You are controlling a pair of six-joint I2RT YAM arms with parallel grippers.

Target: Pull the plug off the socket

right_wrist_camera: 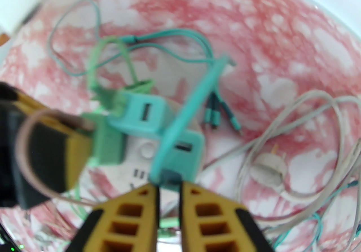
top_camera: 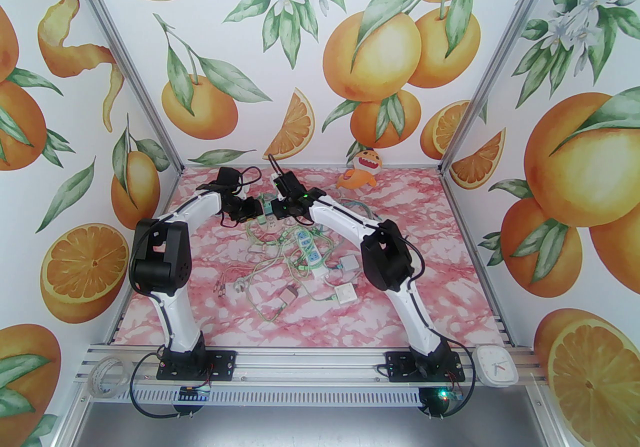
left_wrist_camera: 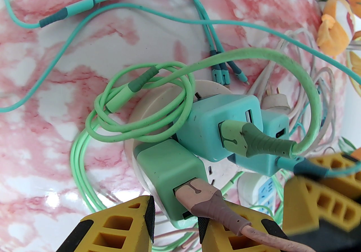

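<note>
A round white socket (left_wrist_camera: 153,104) lies on the pink marble table, also seen as socket (top_camera: 270,225). Three charger plugs stand in it: a green plug (left_wrist_camera: 169,169) and two teal plugs (left_wrist_camera: 217,129). My left gripper (left_wrist_camera: 175,208) is shut on the green plug's lower end, beside its brown cable (left_wrist_camera: 214,203). My right gripper (right_wrist_camera: 168,189) is shut on a dark teal cable connector (right_wrist_camera: 169,177) that enters a teal plug (right_wrist_camera: 183,157). Both grippers meet over the socket, left gripper (top_camera: 257,212) and right gripper (top_camera: 277,210). The right fingers (left_wrist_camera: 316,203) show at the edge.
Loose green and teal cables (left_wrist_camera: 141,132) drape over the socket. A loose white plug (right_wrist_camera: 266,170) lies to the right. A blue-white power strip (top_camera: 307,247) and white adapters (top_camera: 346,292) sit nearer. An orange toy (top_camera: 360,167) stands at the back.
</note>
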